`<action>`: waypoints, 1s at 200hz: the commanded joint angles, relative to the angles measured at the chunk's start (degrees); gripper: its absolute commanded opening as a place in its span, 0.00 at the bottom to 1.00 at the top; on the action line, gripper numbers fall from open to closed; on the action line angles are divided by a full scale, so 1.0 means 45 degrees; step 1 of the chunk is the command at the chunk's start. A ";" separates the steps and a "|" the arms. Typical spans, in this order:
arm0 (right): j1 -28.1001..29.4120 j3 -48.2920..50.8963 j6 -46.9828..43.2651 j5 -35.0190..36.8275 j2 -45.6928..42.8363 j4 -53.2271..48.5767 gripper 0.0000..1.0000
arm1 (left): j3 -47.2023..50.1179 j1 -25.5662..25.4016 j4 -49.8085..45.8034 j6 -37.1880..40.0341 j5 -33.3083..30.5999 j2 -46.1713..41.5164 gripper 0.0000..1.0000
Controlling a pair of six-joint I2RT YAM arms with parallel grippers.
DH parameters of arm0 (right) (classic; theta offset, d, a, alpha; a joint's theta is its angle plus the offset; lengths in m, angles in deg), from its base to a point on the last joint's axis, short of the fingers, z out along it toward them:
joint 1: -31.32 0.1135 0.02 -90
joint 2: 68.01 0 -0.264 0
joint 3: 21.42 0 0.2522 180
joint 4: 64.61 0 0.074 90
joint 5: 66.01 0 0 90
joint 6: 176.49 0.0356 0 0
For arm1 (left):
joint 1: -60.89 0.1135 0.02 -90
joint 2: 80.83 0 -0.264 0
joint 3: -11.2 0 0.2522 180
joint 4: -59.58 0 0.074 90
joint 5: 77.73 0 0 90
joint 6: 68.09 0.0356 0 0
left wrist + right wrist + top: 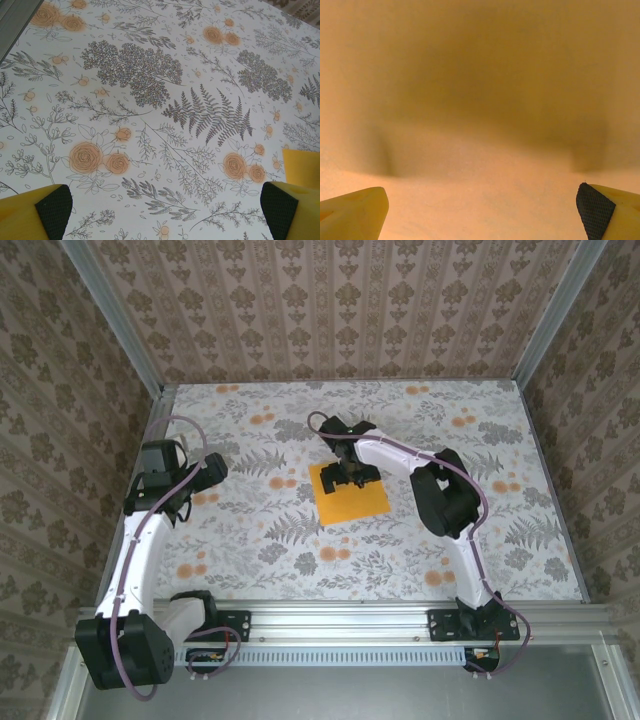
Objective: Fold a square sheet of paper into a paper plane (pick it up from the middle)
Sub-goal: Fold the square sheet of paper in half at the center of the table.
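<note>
Tabletop in a floral print, seen from above, with two white robot arms mounted along the bottom edge of the frame. Just right of the frame's centre lies the square sheet of paper, bright orange-yellow, flat and slightly turned, with no crease that can be made out. Over the upper middle of the sheet hangs the right gripper, pointing down at it. In the right wrist view its two yellow fingers sit at the bottom corners of the frame, spread wide with nothing between them, and orange paper lies very close beneath under a soft shadow. Whether the tips touch the paper cannot be told. At the left of the overhead frame the left gripper hovers over bare print, well apart from the sheet. Its fingers are likewise spread and empty in the left wrist view. The paper looks very light, thin and limp, likely to slide on the smooth surface and to crumple or tear if squeezed hard. Lying flush, it offers no raised edge to grab, so the sensible hold seems to be the middle: press the open tips down and close them gently to pinch up a small ridge
</note>
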 commanded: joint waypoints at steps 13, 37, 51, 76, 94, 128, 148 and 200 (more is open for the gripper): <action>0.0304 -0.0550 0.0068 0.0075 0.0536 -0.0766 1.00 | 0.0180 0.0066 -0.0158 -0.0051 0.0151 0.0077 1.00; 0.0370 -0.0497 0.0106 0.0036 0.0842 -0.0813 1.00 | 0.0167 0.0069 -0.0177 -0.0052 0.0145 0.0130 1.00; 0.0370 -0.0371 0.0177 0.0057 0.0965 -0.0747 1.00 | 0.0178 0.0058 -0.0196 -0.0039 0.0136 0.0130 1.00; 0.0351 -0.0060 0.0294 0.0023 0.1149 -0.0658 1.00 | 0.0191 0.0068 -0.0216 -0.0033 0.0125 0.0121 1.00; 0.0312 0.0222 0.0415 -0.0008 0.1239 -0.0584 1.00 | 0.0198 0.0058 -0.0216 -0.0051 0.0127 0.0130 1.00; 0.0219 0.0870 0.0577 -0.0166 0.1249 -0.0335 0.99 | 0.0196 0.0062 -0.0224 -0.0021 0.0117 0.0145 1.00; 0.0197 0.1022 0.0641 -0.0120 0.1282 -0.0290 0.97 | 0.0187 0.0058 -0.0216 -0.0020 0.0121 0.0155 1.00; 0.0189 0.0959 0.0656 0.0090 0.1308 -0.0364 0.93 | 0.0200 0.0059 -0.0245 -0.0052 0.0128 0.0150 1.00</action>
